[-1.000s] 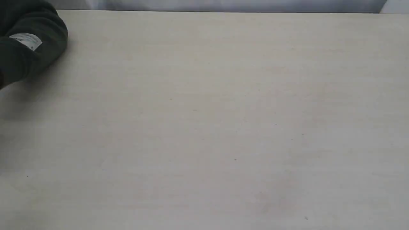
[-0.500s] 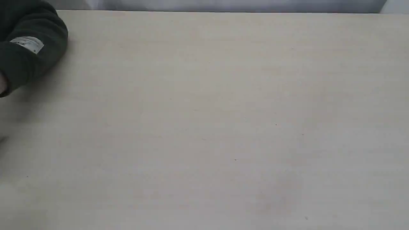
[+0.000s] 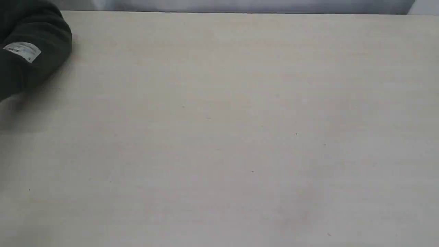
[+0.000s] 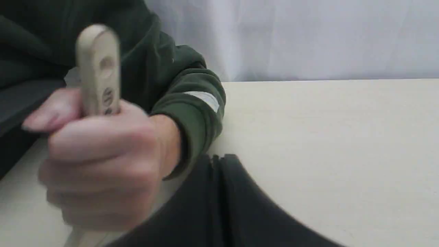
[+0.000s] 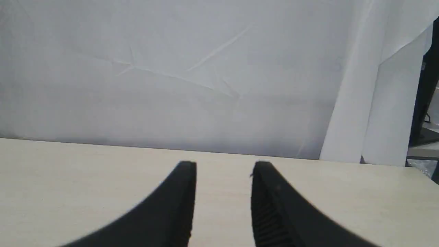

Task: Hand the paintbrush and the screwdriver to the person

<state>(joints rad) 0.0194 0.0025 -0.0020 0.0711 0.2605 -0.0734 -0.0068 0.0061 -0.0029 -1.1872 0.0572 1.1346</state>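
The person's hand [image 4: 103, 161] is closed around the paintbrush [image 4: 98, 68]; its light wooden handle with the hole at the end sticks up out of the fist. Bristles and ferrule are hidden by the hand. In the left wrist view my left gripper [image 4: 219, 157] is shut with nothing in it, just beside the person's wrist and dark green sleeve [image 4: 192, 106]. My right gripper [image 5: 224, 168] is open over bare tabletop, nothing between its fingers. In the exterior view only the sleeve [image 3: 31, 51] with its white label shows, at the far left. The screwdriver is out of view.
A pale wooden table [image 3: 240, 137] fills the exterior view; neither arm shows there. A white cloth backdrop [image 5: 205, 68] hangs behind the table's far edge. A dark stand [image 5: 430, 85] is at the side beyond the cloth.
In the exterior view the sleeve has shifted slightly left and down, and the bit of skin seen at the left edge half a second ago is gone.
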